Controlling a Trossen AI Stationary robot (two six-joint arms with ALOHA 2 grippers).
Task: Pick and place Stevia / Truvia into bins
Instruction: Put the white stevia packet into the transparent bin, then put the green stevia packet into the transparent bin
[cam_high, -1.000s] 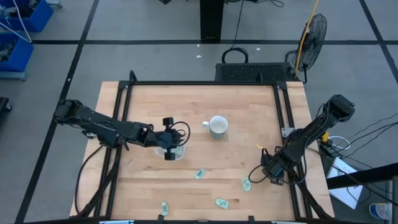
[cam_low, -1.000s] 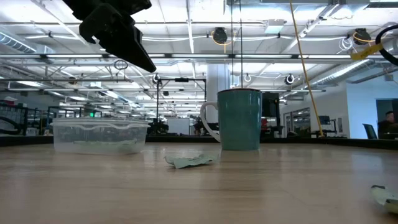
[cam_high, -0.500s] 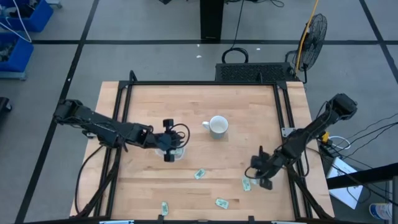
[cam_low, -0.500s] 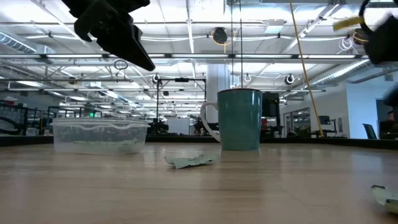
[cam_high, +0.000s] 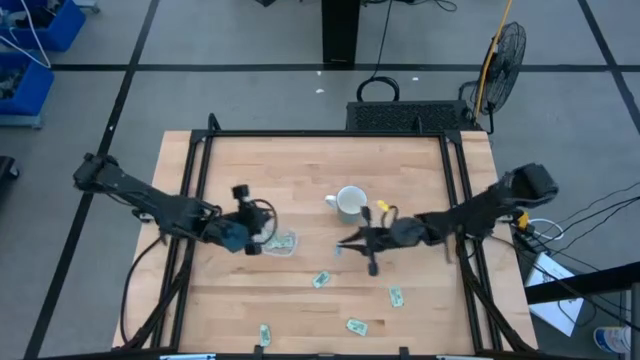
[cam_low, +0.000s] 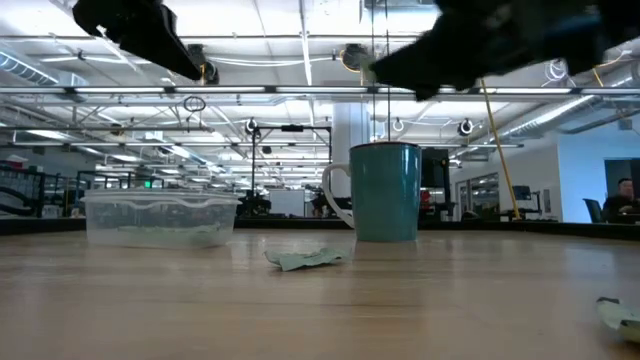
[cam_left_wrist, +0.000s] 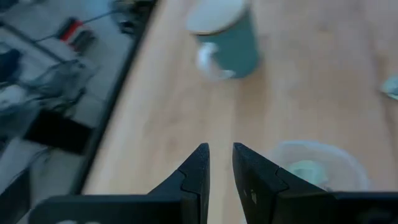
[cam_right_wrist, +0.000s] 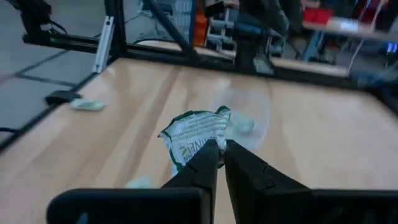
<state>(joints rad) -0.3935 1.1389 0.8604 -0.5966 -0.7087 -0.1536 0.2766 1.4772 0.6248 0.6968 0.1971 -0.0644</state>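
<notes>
Clear plastic, the bin (cam_high: 281, 243) sits just beside the left gripper (cam_high: 262, 243), whose fingers are nearly closed on nothing, apparently clear of the drop zone. In front of the mug (cam_high: 350, 204), the right gripper (cam_right_wrist: 216, 149) pinches a crumpled green-and-white packet (cam_right_wrist: 195, 138), seemingly bound binward. Four more lie scattered along the table's near edge.

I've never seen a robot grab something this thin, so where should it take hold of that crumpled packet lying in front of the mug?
Probably from straight above, pinching the raised crumpled ridge of the packet in front of the mug. It lies nearly flat on the table, so its edges give fingers little to catch.
</notes>
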